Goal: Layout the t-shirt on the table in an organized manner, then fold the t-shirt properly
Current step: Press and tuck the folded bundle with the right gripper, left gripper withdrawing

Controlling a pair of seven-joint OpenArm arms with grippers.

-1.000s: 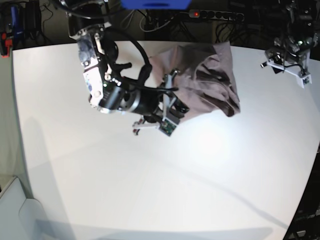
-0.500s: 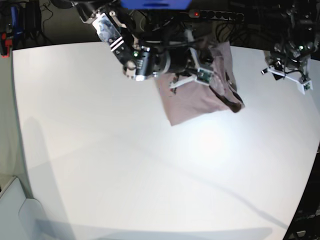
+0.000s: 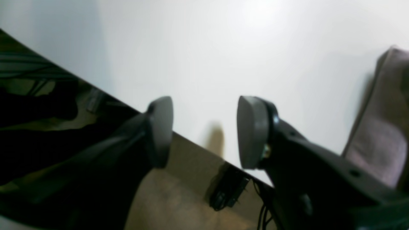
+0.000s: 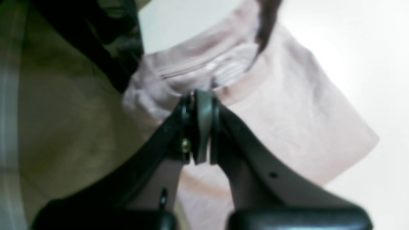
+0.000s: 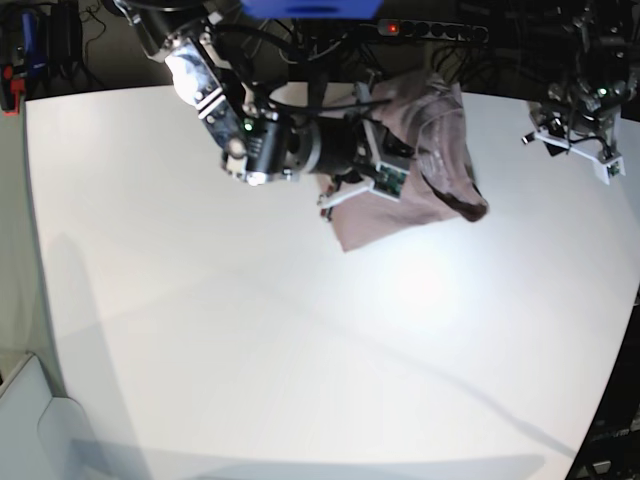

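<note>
The mauve-pink t-shirt [image 5: 405,215] lies bunched and partly folded at the far middle of the white table [image 5: 300,350], reaching the far edge. My right gripper [image 5: 392,168] is stretched over it. In the right wrist view the right gripper [image 4: 203,99] is shut, with nothing between its tips, above the t-shirt [image 4: 287,105]. My left gripper [image 5: 575,135] hovers open at the far right. The left wrist view shows the left gripper [image 3: 204,131] with nothing between its pads, above the table's edge [image 3: 223,48]; the t-shirt [image 3: 380,143] lies off to its right.
A power strip [image 5: 430,28] and cables lie behind the table's far edge. Brown floor [image 3: 179,198] shows below that edge in the left wrist view. White tabletop stretches in front of and left of the shirt.
The right arm swung from the shirt's near-left side to its far part and its jaws closed. The shirt's near corner now lies flatter on the table. The left gripper stayed put.
</note>
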